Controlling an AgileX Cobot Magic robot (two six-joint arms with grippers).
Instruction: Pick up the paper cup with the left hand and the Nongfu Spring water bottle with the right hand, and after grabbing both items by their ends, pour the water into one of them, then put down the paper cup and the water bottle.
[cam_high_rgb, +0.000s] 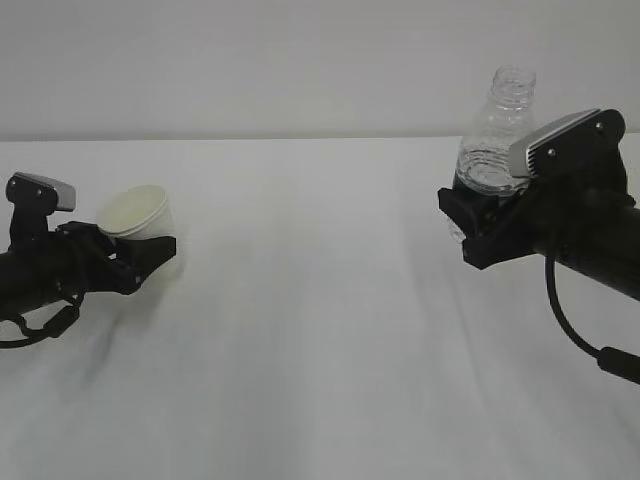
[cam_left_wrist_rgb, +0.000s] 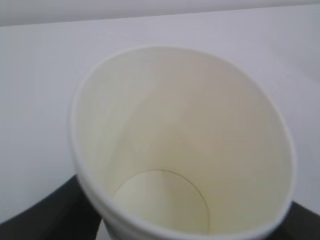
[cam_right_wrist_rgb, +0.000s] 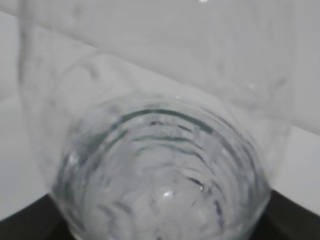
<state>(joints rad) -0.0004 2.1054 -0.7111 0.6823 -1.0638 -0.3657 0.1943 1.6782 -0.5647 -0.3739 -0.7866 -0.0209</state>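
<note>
The white paper cup (cam_high_rgb: 138, 215) leans with its cream inside turned toward the exterior camera. My left gripper (cam_high_rgb: 150, 250) is shut on its lower part, low over the table at the left. In the left wrist view the paper cup (cam_left_wrist_rgb: 185, 140) fills the frame, with a dark finger (cam_left_wrist_rgb: 45, 212) beside it. At the right, the clear ribbed water bottle (cam_high_rgb: 495, 135) stands upright and capless, with my right gripper (cam_high_rgb: 480, 215) shut on its lower half. The bottle (cam_right_wrist_rgb: 160, 175) fills the right wrist view. I cannot make out any water in it.
A white table (cam_high_rgb: 320, 350) runs under both arms to a pale wall behind. A wide stretch of bare tabletop separates the two grippers. A black cable (cam_high_rgb: 570, 320) hangs below the right arm.
</note>
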